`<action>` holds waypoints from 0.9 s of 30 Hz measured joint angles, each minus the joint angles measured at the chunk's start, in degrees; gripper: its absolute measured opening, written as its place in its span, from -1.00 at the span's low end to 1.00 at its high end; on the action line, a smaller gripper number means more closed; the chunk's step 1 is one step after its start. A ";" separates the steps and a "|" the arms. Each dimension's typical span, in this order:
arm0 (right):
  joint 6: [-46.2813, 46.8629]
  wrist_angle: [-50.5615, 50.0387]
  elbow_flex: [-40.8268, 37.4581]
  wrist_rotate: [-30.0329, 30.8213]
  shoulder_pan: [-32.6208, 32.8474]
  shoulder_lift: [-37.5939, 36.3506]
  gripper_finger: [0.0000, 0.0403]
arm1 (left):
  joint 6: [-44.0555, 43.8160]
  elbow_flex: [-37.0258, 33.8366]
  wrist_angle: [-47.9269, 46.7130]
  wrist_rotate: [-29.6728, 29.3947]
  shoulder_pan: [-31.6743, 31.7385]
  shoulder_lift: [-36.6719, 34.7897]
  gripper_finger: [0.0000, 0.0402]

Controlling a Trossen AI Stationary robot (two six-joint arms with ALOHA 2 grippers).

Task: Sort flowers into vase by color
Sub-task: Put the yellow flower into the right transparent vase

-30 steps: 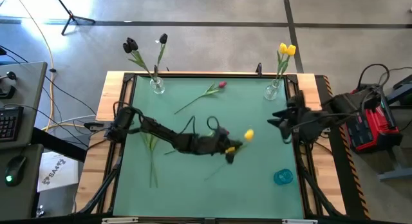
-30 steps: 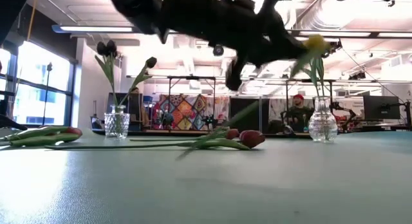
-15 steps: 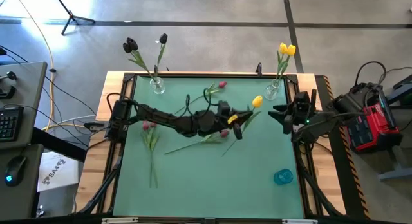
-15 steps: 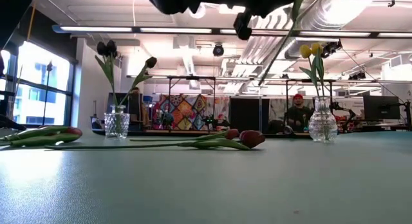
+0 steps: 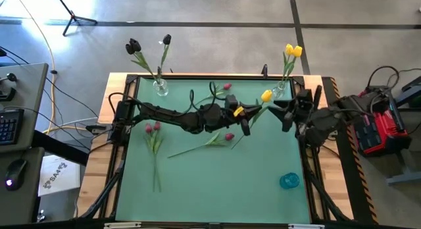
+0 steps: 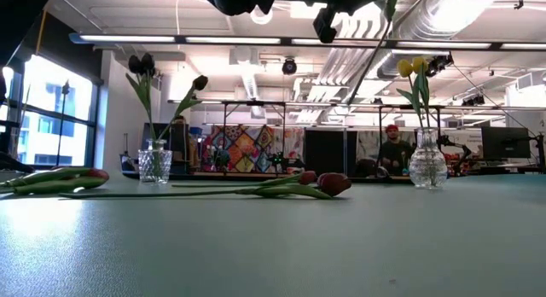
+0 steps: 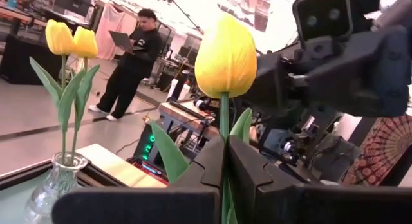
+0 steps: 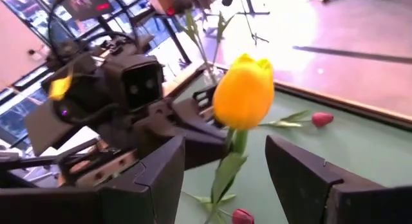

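My left gripper (image 5: 245, 117) hangs over the table's far middle, shut on a yellow tulip (image 5: 266, 96). My right gripper (image 5: 286, 114) faces it from the right and is open; in its wrist view the yellow head (image 8: 244, 98) shows between its fingers, apart from them. A glass vase with two yellow tulips (image 5: 279, 91) stands at the far right, and one with three black tulips (image 5: 160, 87) at the far left. Red tulips lie flat on the mat: two at the left (image 5: 152, 128), one in the middle (image 5: 228, 136), one near the far edge (image 5: 227, 86). My left gripper pinches the yellow tulip's stem (image 7: 223, 124) between its two fingers, a little below the head. The fingers come about level from the table's left and lie across the stem. The tulip is lifted clear, head toward the far right, and its long stem (image 6: 375, 54) slants down toward the near side.
A blue round object (image 5: 289, 181) sits at the near right of the green mat (image 5: 197, 183). A raised black frame (image 5: 131, 97) runs round the mat. People and equipment show in the room beyond (image 7: 132, 63).
My left gripper has risen and swung toward the far right, toward the yellow vase, carrying the yellow tulip. The tulip's lower stem, which reached down to the mat, now hangs clear. My right gripper has turned toward the tulip and stays open.
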 joint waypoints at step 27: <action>-4.03 3.43 0.00 -14.11 -12.37 4.59 -0.97 | -1.50 -0.02 -0.24 0.00 -0.90 0.00 -1.00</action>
